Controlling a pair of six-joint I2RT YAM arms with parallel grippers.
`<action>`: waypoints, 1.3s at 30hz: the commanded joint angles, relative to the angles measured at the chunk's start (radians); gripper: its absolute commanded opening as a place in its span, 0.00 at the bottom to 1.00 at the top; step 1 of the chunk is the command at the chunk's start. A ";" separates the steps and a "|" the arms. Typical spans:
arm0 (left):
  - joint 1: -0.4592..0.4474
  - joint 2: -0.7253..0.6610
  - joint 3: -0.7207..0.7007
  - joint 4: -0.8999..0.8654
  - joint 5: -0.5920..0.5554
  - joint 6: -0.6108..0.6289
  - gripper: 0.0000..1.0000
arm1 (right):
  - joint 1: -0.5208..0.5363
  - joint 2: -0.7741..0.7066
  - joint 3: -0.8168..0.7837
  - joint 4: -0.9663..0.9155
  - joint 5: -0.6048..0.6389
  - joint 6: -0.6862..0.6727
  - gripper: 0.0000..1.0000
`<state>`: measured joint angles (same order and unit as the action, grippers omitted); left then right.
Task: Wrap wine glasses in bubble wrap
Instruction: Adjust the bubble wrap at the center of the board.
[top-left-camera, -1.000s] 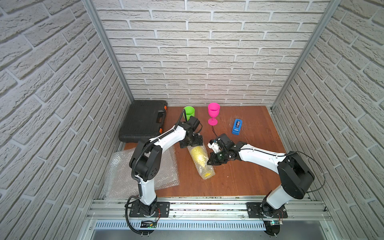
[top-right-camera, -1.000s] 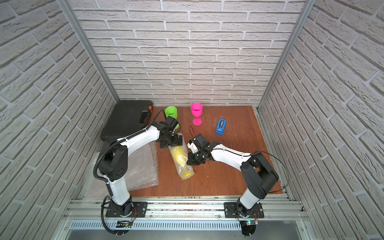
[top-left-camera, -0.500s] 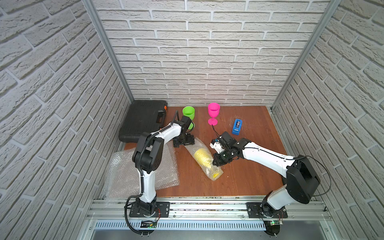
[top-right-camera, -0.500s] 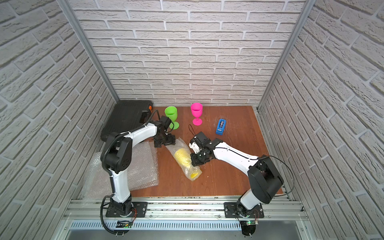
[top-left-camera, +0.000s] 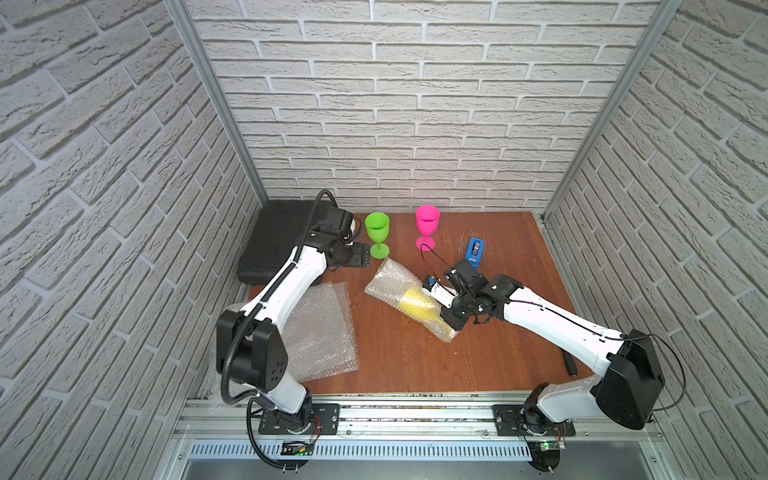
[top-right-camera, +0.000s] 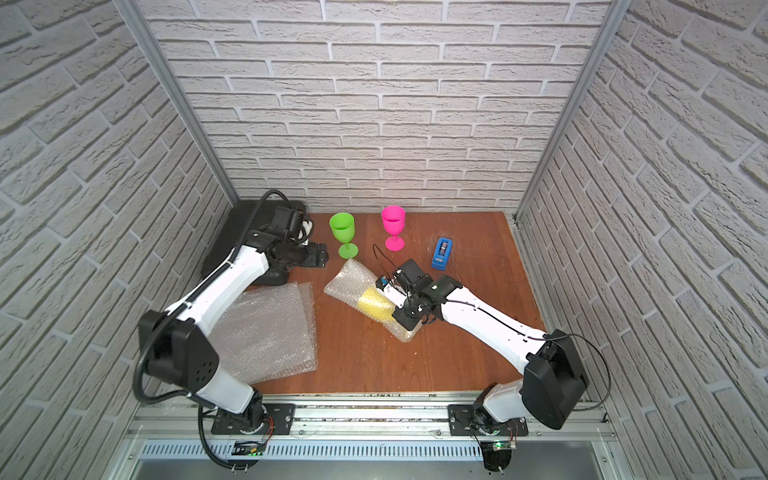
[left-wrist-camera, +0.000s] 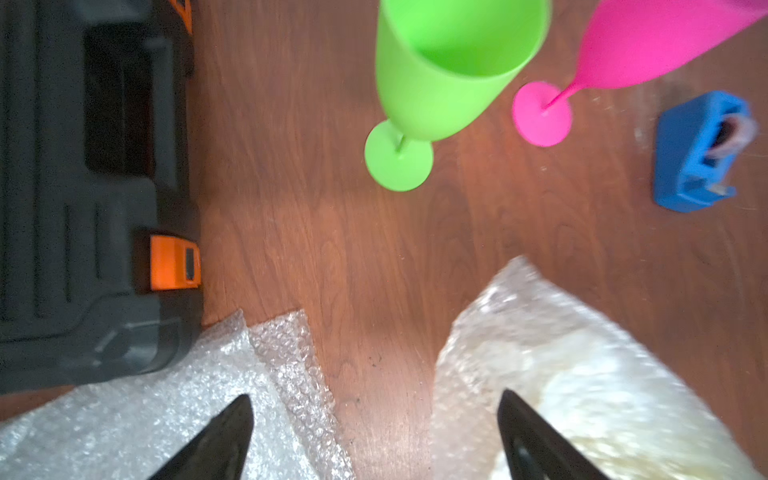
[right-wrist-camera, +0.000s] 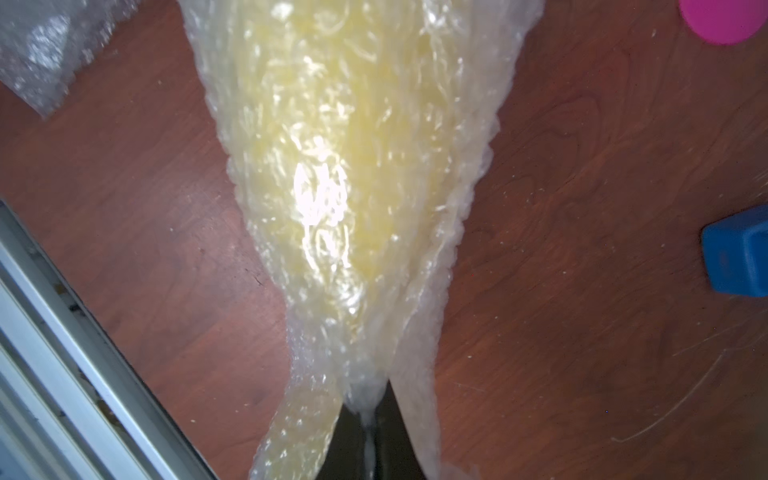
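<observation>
- Far L: black case (top-left-camera: 270, 239) sits at the back-left corner of the worktop (top-left-camera: 415, 365). Not part of the job.
- Spare sheets (top-left-camera: 320, 336) lie flat in a small stack in front of the case, partly under my L arm.
- Left hand (top-left-camera: 360, 261) hovers over the worktop just R of the case, fingers spread wide and holding nothing. L wrist view shows both tips apart w/ bare wood between them.
- Green goblet (top-left-camera: 377, 232) stands upright just R of that hand. Its foot is close to the fingertips, but I see no contact. L arm is plainly the nearer one for it.
- Pink goblet (top-left-camera: 427, 226) stands upright further R in the back row, also unwrapped.
- Centre: yellow goblet (top-left-camera: 417, 305) lies on its side inside bubble wrap (top-left-camera: 388, 280). Long axis runs diagonal, w/ the loose wide end at back-left near the green foot and the narrow end at front-right.
- Right hand (top-left-camera: 451, 323) is pressed together on that narrow end, pinching the gathered wrap. R wrist view shows plastic squeezed between the tips. Can't tell if the stem is in the pinch too.
- Tape dispenser (top-left-camera: 476, 251) sits just behind the R wrist. R arm is nearer to it but occupied.
- My read: 1 of 3 rolled, no tape that I can see. Next move turns on the L hand: the bundle's open end lies to its front-right, and the green goblet is right ahead of it.
</observation>
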<state>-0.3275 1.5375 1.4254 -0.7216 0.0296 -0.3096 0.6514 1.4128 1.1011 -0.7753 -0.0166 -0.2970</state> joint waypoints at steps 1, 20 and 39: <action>-0.004 -0.055 -0.051 0.083 0.095 0.162 0.89 | 0.012 -0.039 -0.016 0.046 0.072 -0.317 0.03; -0.225 0.029 -0.205 0.146 0.476 0.477 0.89 | 0.091 -0.176 -0.395 0.674 0.193 -0.719 0.03; -0.295 0.189 -0.179 0.022 0.546 0.583 0.71 | 0.093 -0.144 -0.382 0.651 0.193 -0.689 0.03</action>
<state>-0.6178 1.7065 1.2320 -0.6613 0.5835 0.2401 0.7380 1.2697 0.7029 -0.1539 0.1822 -1.0019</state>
